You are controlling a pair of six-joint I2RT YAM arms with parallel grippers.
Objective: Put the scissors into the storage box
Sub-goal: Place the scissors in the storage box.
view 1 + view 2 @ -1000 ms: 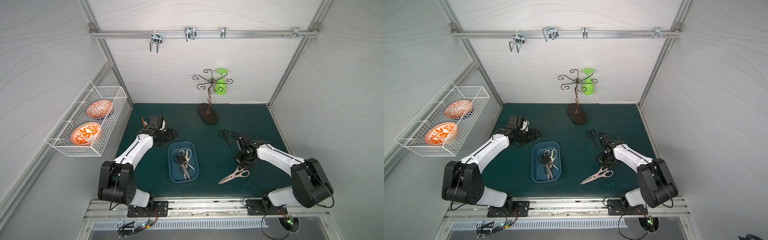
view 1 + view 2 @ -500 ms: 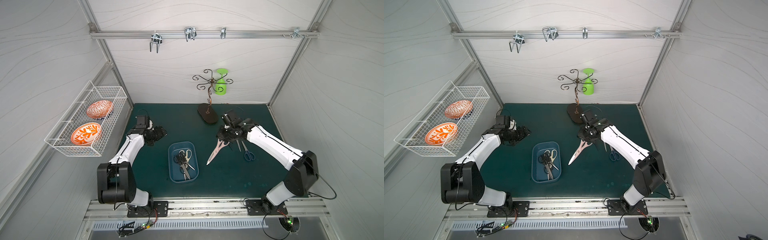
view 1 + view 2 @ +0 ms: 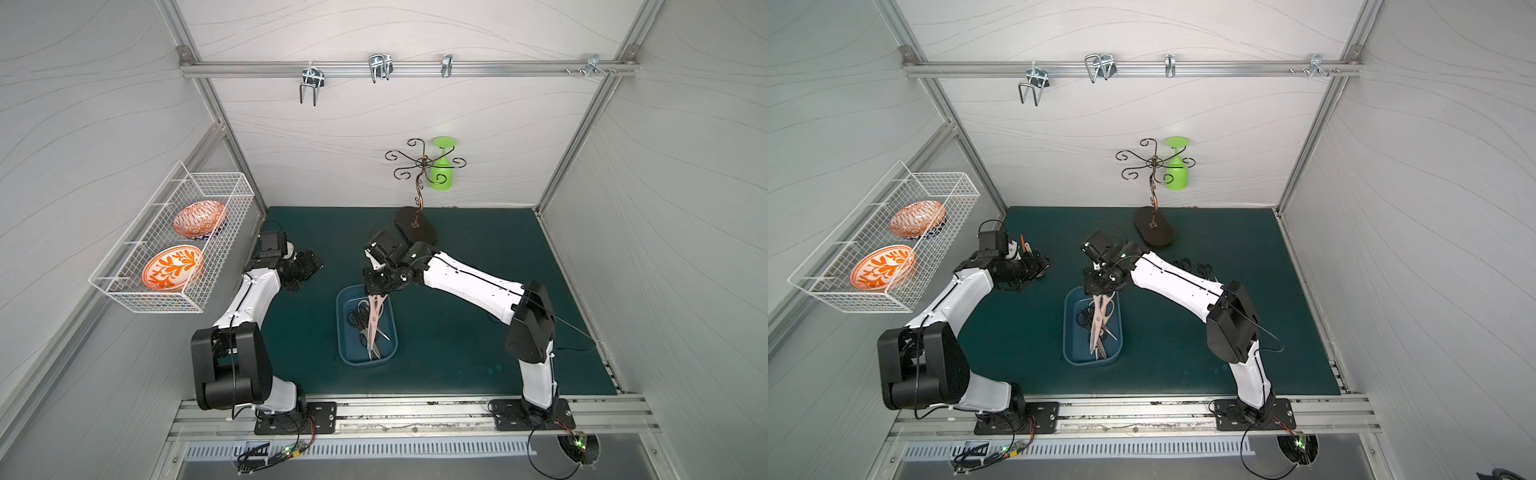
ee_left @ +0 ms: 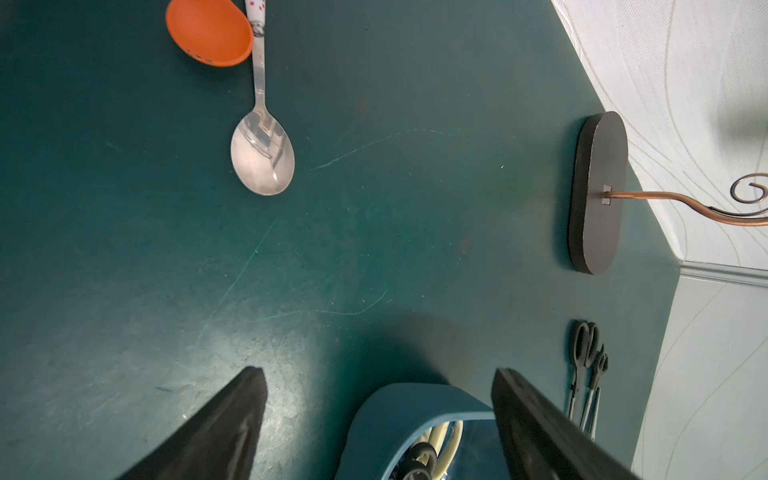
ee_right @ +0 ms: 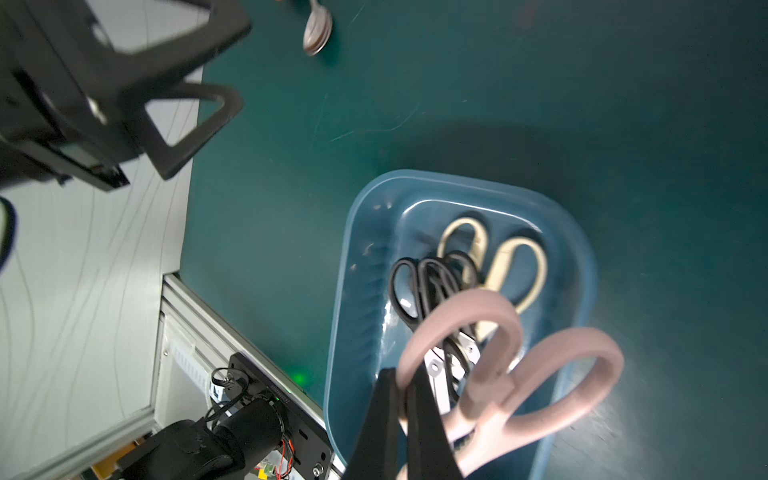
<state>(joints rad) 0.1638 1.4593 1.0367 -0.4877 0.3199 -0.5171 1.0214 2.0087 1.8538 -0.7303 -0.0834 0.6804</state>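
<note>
My right gripper [image 5: 401, 378] is shut on one handle ring of the pink-handled scissors [image 5: 511, 374]. It holds them over the dark blue storage box [image 5: 353, 249]. In both top views the pink pair [image 3: 374, 320] [image 3: 1098, 320] points blades-first at the box's near end [image 3: 345, 353]. Cream-handled shears [image 5: 519, 266] and black-handled scissors [image 5: 415, 286] lie inside the box. Two black pairs [image 4: 584, 365] [image 3: 1187, 266] lie on the mat to the right. My left gripper [image 4: 377, 370] [image 3: 309, 264] is open and empty, low over the mat left of the box's far end [image 4: 399, 411].
A metal spoon [image 4: 262, 158] and an orange scoop [image 4: 208, 33] lie at the mat's back left. A cup stand with a dark oval base [image 3: 415, 224] holds a green glass [image 3: 440, 174]. A white wire basket [image 3: 174, 249] with two orange plates hangs on the left wall.
My right arm has lifted the pink scissors from the front right of the mat and carried them left, over the box. My left arm has drawn back to the left rear.
</note>
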